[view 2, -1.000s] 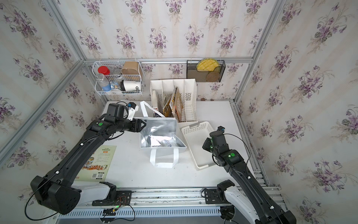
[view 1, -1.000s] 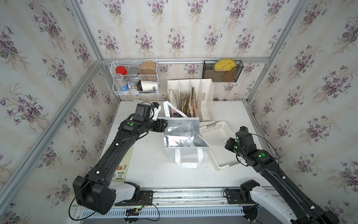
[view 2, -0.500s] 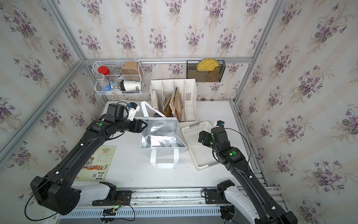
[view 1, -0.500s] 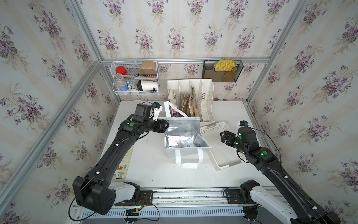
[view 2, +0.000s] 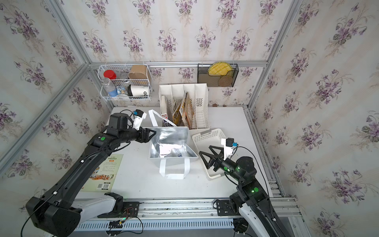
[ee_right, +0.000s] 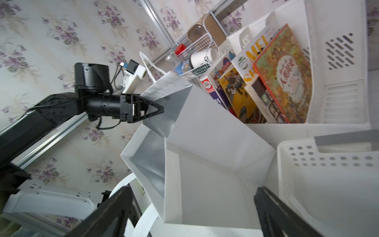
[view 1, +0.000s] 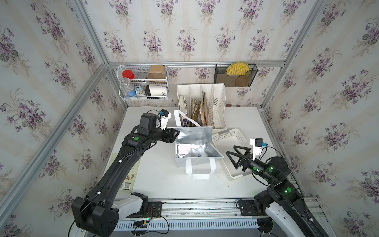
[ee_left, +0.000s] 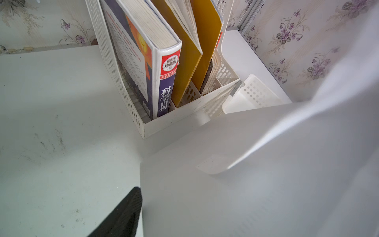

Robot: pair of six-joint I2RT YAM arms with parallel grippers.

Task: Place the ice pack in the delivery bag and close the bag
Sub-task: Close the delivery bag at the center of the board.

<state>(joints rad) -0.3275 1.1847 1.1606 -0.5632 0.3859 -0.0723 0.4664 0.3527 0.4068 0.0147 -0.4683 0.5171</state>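
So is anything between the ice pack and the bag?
Nothing visible. The ice pack already lies inside the bag. The left claw is part open at its back rim; the right claw hangs open beside it, over the basket.

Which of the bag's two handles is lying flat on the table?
The near handle, on the side toward the robot's base, lying flat on the table. The far handle stands upright beside the book rack.
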